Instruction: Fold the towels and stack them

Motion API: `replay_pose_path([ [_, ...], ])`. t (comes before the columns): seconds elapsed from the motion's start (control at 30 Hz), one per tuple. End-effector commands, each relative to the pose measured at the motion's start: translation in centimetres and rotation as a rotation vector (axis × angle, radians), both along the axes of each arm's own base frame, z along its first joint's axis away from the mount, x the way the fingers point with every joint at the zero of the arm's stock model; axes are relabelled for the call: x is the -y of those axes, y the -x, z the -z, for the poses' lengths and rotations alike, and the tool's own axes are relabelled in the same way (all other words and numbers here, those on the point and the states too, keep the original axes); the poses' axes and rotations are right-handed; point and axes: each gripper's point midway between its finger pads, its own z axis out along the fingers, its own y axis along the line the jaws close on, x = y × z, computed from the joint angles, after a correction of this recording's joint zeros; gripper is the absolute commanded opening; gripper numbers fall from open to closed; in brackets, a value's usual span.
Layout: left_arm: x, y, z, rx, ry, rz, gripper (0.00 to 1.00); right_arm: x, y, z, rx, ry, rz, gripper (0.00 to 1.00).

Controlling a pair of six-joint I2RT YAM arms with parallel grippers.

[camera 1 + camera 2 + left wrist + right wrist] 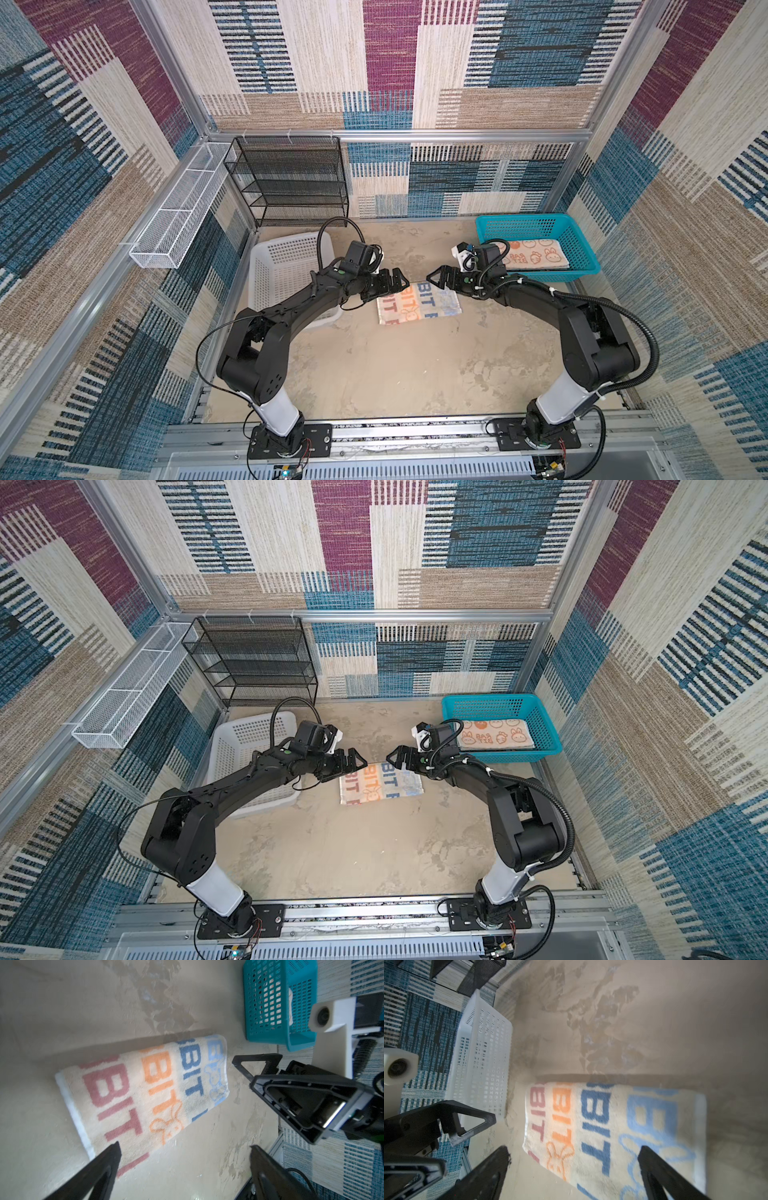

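Lying flat: fuzzy rectangular towel (417, 305) (terry).

Cream towel with large "RABBIT" lettering (419, 305): terry cloth, looped pile, matt. Folded cream towel with orange rabbits (536, 254): same matt terry. Teal rectangular basket (536, 226) and white rectangular basket (286, 266): perforated moulded plastic, smooth, slight sheen. Black shelf rack (291, 178) and white wall tray (174, 208): painted metal mesh. Beige surface (395, 365): matt, mottled, plaster-like. Frame rails (415, 135): bare aluminium, satin. Patchwork wall panels (324, 62): woven textile, coarse.
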Motion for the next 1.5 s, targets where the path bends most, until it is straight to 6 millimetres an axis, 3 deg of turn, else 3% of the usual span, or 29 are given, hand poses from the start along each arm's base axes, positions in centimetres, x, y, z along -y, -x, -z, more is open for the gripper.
replay_pose_path([
  [0.0, 0.1, -1.9, 0.3, -0.029, 0.03, -0.035, 0.99, -0.8, -1.5, -0.2, -0.016, -0.052, -0.013, 0.99],
  [0.1, 0.2, -3.6, 2.0, -0.067, 0.096, -0.076, 0.99, -1.5, -2.9, 0.3, -0.027, -0.106, -0.017, 0.99],
  [0.23, 0.9, -4.5, 4.7, -0.119, 0.104, -0.071, 0.99, -1.8, -3.8, 2.5, -0.068, -0.11, -0.016, 0.99],
  [0.5, -0.3, -3.4, 10.3, -0.224, 0.028, -0.065, 0.98, 0.1, -3.4, 6.1, -0.116, -0.08, -0.001, 0.99],
  [0.63, -1.4, -2.9, 11.2, -0.231, -0.022, -0.057, 0.99, 0.9, -3.5, 6.9, -0.113, -0.023, 0.0, 0.99],
  [0.73, -2.0, -3.0, 10.8, -0.205, -0.066, -0.046, 0.99, 1.2, -4.0, 5.3, -0.068, 0.018, -0.01, 0.99],
  [0.83, -1.6, -3.7, 8.7, -0.161, -0.062, -0.015, 0.99, 1.8, -4.2, 2.5, -0.01, 0.057, 0.002, 0.99],
  [0.93, -1.2, -4.3, 5.9, -0.108, -0.068, 0.016, 0.99, 2.7, -3.2, 0.8, 0.016, 0.102, 0.017, 0.99],
  [1.07, -1.6, -4.5, 2.6, -0.046, -0.104, 0.03, 0.99, 4.5, -0.5, 1.8, -0.007, 0.181, 0.046, 0.99],
  [1.23, -1.6, -3.3, 1.1, -0.047, -0.106, 0.038, 0.99, 5.7, 2.2, 4.4, -0.061, 0.236, 0.053, 0.99],
  [1.37, 1.5, -1.2, 1.5, -0.079, -0.068, 0.097, 0.99, 6.1, 2.7, 5.2, -0.071, 0.248, 0.068, 0.99],
  [1.47, 4.3, 0.0, 3.0, -0.122, -0.021, 0.137, 0.99, 6.0, 2.5, 5.6, -0.08, 0.245, 0.072, 0.99],
])
